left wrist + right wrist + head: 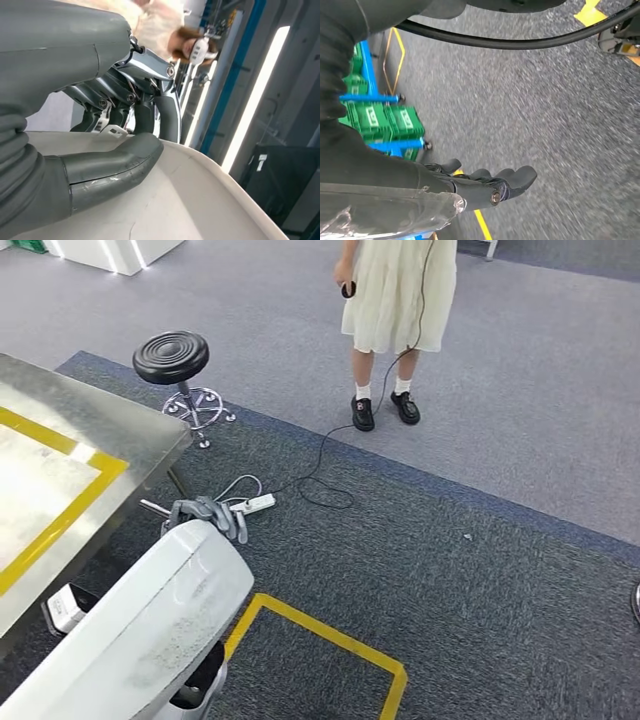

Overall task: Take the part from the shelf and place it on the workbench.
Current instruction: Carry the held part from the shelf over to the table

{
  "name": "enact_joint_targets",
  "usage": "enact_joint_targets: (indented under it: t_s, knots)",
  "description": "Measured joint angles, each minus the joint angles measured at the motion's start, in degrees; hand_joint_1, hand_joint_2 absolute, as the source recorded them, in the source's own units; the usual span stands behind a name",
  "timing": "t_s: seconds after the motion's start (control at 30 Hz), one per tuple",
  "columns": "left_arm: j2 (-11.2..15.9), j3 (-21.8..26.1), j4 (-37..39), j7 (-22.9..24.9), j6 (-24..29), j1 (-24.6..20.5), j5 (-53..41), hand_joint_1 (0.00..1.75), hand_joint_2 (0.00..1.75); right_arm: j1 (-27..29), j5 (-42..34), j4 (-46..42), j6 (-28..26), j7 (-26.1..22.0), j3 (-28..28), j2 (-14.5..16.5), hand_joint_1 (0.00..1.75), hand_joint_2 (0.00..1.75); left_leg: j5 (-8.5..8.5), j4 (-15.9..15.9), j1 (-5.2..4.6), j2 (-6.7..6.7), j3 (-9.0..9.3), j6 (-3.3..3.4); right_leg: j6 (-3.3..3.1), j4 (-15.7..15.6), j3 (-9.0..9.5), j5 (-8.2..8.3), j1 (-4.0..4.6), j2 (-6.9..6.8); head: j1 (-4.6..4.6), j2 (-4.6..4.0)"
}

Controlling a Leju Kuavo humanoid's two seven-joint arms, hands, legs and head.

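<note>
A large white curved part (151,620) rests in my left hand (207,512), whose dark fingers hook over its far edge. In the left wrist view the grey thumb (113,167) presses on the white part (181,200) while the fingers (166,110) curl around its rim. The steel workbench (113,425), marked with yellow tape, stands at the left, and the part's end is beside its near corner. My right hand (486,185) hangs over the grey carpet with its fingers stretched out and nothing in them. The blue shelf (376,97) holds green crates (376,120).
A person (396,300) in a pale dress stands ahead holding a black device. A black stool (172,358) stands beyond the bench corner, with a white power strip (253,505) on the floor near it. Yellow tape (324,635) marks the dark carpet.
</note>
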Motion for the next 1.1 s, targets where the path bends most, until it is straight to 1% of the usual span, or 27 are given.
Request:
enact_joint_targets:
  t_s: [0.03,0.07,0.1,0.13,0.2,0.27,0.3,0.33,0.37,0.4,0.43,0.5,0.53,0.57,0.63,0.7,0.77,0.8,0.83,0.87,0.9,0.93,0.97,1.0,1.03,1.07,1.1]
  knots:
    - [-0.02,-0.02,0.00,0.00,-0.01,-0.02,0.00,1.55,1.75,0.00,-0.01,0.00,-0.03,0.01,0.00,0.00,0.00,1.75,0.25,-1.97,-0.19,0.85,0.98,0.30,0.24,0.01,0.09,-0.13,0.19,-0.51,0.03,0.00]
    - [-0.03,-0.02,0.00,0.00,-0.01,-0.04,0.00,1.55,1.75,0.00,-0.02,0.00,-0.08,0.03,0.00,0.00,0.00,1.75,0.03,-2.80,-0.36,1.05,1.27,0.58,0.50,-0.04,0.18,-0.22,0.37,-1.10,0.03,0.00]
    - [-0.04,-0.02,0.00,0.00,-0.01,-0.03,0.03,1.55,1.75,-0.04,-0.04,-0.01,-0.14,0.06,0.00,-0.01,0.00,1.75,0.00,-3.13,-0.35,0.43,1.27,0.93,0.79,-0.13,0.35,-0.30,0.48,-1.74,0.04,0.00]
    - [-0.04,0.00,0.00,0.00,-0.01,0.00,0.06,1.55,1.75,-0.11,-0.05,-0.02,-0.22,0.10,-0.01,-0.02,0.00,1.75,0.12,-3.25,-0.19,-0.19,1.27,1.22,1.12,-0.18,0.50,-0.44,0.46,-1.81,0.08,0.00]
    - [-0.09,-0.03,0.00,0.00,0.00,-0.01,0.11,1.55,1.75,-0.32,-0.09,-0.04,-0.33,0.15,-0.02,-0.04,0.00,1.75,0.31,-3.55,0.27,-1.40,1.50,1.78,1.78,1.79,-0.12,-1.84,0.33,0.35,0.32,0.00]
    - [-0.13,-0.09,0.01,0.00,-0.01,-0.04,0.12,1.55,1.75,-0.34,-0.13,-0.04,-0.36,0.15,-0.02,-0.04,0.00,1.75,0.40,-3.62,0.53,-2.59,1.59,2.12,2.18,8.39,-3.25,-5.04,0.13,3.19,0.72,0.00]
    - [-0.14,-0.10,0.02,0.00,-0.01,-0.04,0.12,1.55,1.75,-0.26,-0.14,-0.04,-0.36,0.16,-0.02,-0.04,0.00,1.75,0.43,-3.62,0.54,-3.30,1.58,2.21,2.29,12.33,-5.29,-6.53,0.09,3.71,0.82,0.00]
    - [-0.14,-0.10,0.05,0.00,0.00,-0.03,0.13,1.55,1.75,-0.14,-0.15,-0.04,-0.36,0.18,-0.02,-0.04,0.00,1.75,0.44,-3.61,0.55,-4.09,1.59,2.23,2.37,15.09,-6.86,-7.18,0.06,3.88,0.86,0.00]
    - [-0.14,-0.09,0.08,0.00,0.01,-0.03,0.14,1.55,1.75,-0.04,-0.15,-0.04,-0.37,0.21,-0.02,-0.05,0.00,1.75,0.45,-3.60,0.58,-4.91,1.63,2.21,2.42,15.87,-7.53,-6.72,0.02,3.93,0.87,0.00]
    - [-0.14,-0.08,0.10,0.00,0.02,-0.03,0.14,1.55,1.75,0.03,-0.14,-0.04,-0.38,0.25,-0.02,-0.05,0.00,1.75,0.47,-3.59,0.64,-5.75,1.69,2.14,2.45,14.35,-7.10,-5.19,-0.06,4.06,0.86,0.00]
    - [-0.14,-0.08,0.11,0.00,0.03,-0.03,0.15,1.55,1.75,0.04,-0.14,-0.04,-0.39,0.30,-0.02,-0.07,0.00,1.75,0.49,-3.55,0.74,-6.57,1.75,1.99,2.53,10.91,-5.69,-2.97,-0.24,4.57,0.87,0.00]
    - [-0.14,-0.08,0.11,0.00,0.05,-0.04,0.17,1.55,1.75,0.00,-0.21,-0.03,-0.38,0.40,-0.02,-0.07,0.00,1.75,0.50,-3.32,0.79,-8.07,1.64,1.44,2.66,3.45,-2.33,0.09,-0.86,7.24,0.87,0.00]
    - [-0.14,-0.09,0.11,0.00,0.06,-0.04,0.19,1.55,1.75,-0.03,-0.28,-0.02,-0.31,0.47,-0.02,-0.07,0.00,1.75,0.59,-3.23,0.79,-8.69,1.43,1.10,2.58,1.18,-1.28,0.67,-1.08,8.30,0.86,0.00]
    - [-0.12,-0.10,0.11,0.00,0.07,-0.04,0.20,1.55,1.75,-0.06,-0.36,-0.01,-0.19,0.52,-0.02,-0.06,0.00,1.75,0.74,-3.21,0.79,-9.25,1.20,0.76,2.34,0.29,-0.86,0.60,-1.15,8.88,0.85,0.00]
    - [-0.07,-0.08,0.12,0.00,0.07,-0.02,0.22,1.55,1.75,-0.13,-0.45,-0.01,0.19,0.56,-0.03,-0.03,0.00,1.75,1.03,-3.34,0.93,-9.86,0.87,0.18,1.54,0.11,-0.78,0.76,-1.00,7.85,0.84,0.00]
    - [-0.03,-0.05,0.11,0.00,0.07,-0.04,0.22,1.55,1.75,-0.19,-0.45,-0.01,0.45,0.52,-0.04,0.02,0.00,1.75,-0.18,-1.73,0.80,-7.55,0.01,-0.34,0.71,-0.04,-0.72,0.94,-1.00,6.62,0.47,0.00]
    - [-0.02,-0.07,0.12,0.00,0.07,-0.06,0.22,1.55,1.75,-0.09,-0.44,-0.02,0.51,0.50,-0.04,0.04,0.00,1.75,-3.59,4.20,0.62,-4.32,-2.82,-0.74,0.17,-0.14,-0.70,0.94,-0.92,5.18,0.02,0.00]
    - [-0.01,-0.08,0.13,0.00,0.07,-0.06,0.22,1.55,1.75,0.03,-0.44,-0.02,0.51,0.51,-0.04,0.03,0.00,1.75,-5.36,8.08,0.65,-3.70,-4.70,-0.85,0.03,-0.14,-0.72,0.89,-0.83,4.35,-0.04,0.00]
    - [0.01,-0.08,0.15,0.00,0.07,-0.05,0.22,1.55,1.75,0.14,-0.44,-0.02,0.51,0.51,-0.05,0.02,0.00,1.75,-6.45,11.24,0.67,-3.44,-6.22,-0.88,-0.04,-0.14,-0.71,0.84,-0.75,3.47,-0.04,0.00]
    - [0.02,-0.06,0.16,0.00,0.07,-0.03,0.22,1.55,1.75,0.20,-0.44,-0.02,0.51,0.54,-0.05,0.01,0.00,1.75,-6.50,12.69,0.68,-3.35,-6.91,-0.84,-0.08,-0.14,-0.69,0.79,-0.66,2.62,-0.05,0.00]
    - [0.03,-0.05,0.17,0.00,0.07,-0.02,0.23,1.55,1.75,0.19,-0.44,-0.02,0.51,0.56,-0.05,0.01,0.00,1.75,-5.51,12.07,0.66,-3.26,-6.54,-0.71,-0.10,-0.14,-0.65,0.74,-0.58,1.83,-0.04,0.00]
    - [0.03,-0.04,0.17,0.00,0.07,-0.01,0.23,1.55,1.75,0.13,-0.44,-0.02,0.50,0.60,-0.05,0.00,0.00,1.75,-3.73,9.32,0.59,-2.84,-5.00,-0.48,-0.07,-0.14,-0.55,0.68,-0.49,1.10,-0.04,0.00]
    - [0.02,-0.05,0.17,0.00,0.05,-0.02,0.24,1.55,1.75,0.07,-0.44,-0.02,0.48,0.64,-0.04,0.00,0.00,1.75,-1.87,5.50,0.40,-1.48,-2.80,-0.14,0.00,-0.15,-0.40,0.61,-0.39,0.48,-0.05,0.00]
    - [0.00,-0.09,0.17,0.00,0.04,-0.07,0.24,1.55,1.75,0.03,-0.44,-0.02,0.46,0.67,-0.04,-0.01,0.00,1.75,-0.71,1.64,0.13,-0.06,-0.68,0.15,0.19,-0.04,-0.32,0.43,-0.16,-0.09,-0.13,0.00]
    - [-0.02,-0.15,0.17,0.00,0.01,-0.11,0.24,1.55,1.75,0.02,-0.44,-0.03,0.43,0.70,-0.04,-0.01,0.00,1.75,-0.12,-1.15,-0.10,1.15,0.81,0.44,0.42,0.00,-0.25,0.27,0.07,-0.63,-0.15,0.00]
    - [-0.03,-0.22,0.17,0.00,-0.02,-0.15,0.24,1.55,1.75,0.03,-0.44,-0.03,0.41,0.72,-0.05,-0.03,0.00,1.75,-0.13,-2.60,-0.29,1.87,1.48,0.68,0.67,0.00,-0.19,0.13,0.28,-1.19,-0.17,0.00]
    - [-0.03,-0.26,0.17,0.00,-0.04,-0.17,0.24,1.55,1.75,0.03,-0.43,-0.04,0.40,0.73,-0.05,-0.05,0.00,1.75,-0.35,-3.08,-0.37,1.44,1.51,0.85,0.94,-0.04,-0.11,0.02,0.45,-1.84,-0.16,0.00]
